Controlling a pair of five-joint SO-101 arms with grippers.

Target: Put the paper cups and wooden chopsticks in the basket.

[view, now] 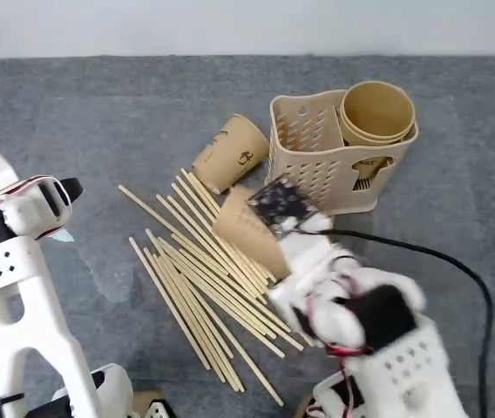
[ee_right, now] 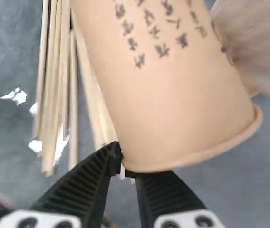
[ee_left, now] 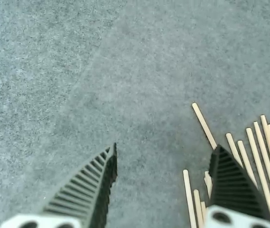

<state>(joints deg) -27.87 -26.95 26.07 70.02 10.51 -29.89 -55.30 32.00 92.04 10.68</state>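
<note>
The right tool [ee_right: 125,164], narrowed onto the rim of a paper cup [ee_right: 173,80] held in the air above the wooden chopsticks [view: 204,279], has the basket [view: 317,165] just beyond, far-right. The left tool [ee_left: 166,147], spread wide, hangs well left over bare surface [view: 99,113].

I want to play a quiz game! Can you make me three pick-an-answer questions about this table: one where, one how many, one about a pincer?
1. Where are the stacked brown paper cups? A) in the beige plastic basket B) on a plate C) in someone's hand
2. How many paper cups are tipped over outside the basket? A) one B) two C) four
3. The left pincer is: A) open, empty B) shut on a cup C) shut on a spoon
Answers: 1A, nested in its end compartment. 2B, one beside the basket, one held above the pale wooden chopsticks. 3A, its fingers stand apart over grey mat.
</note>
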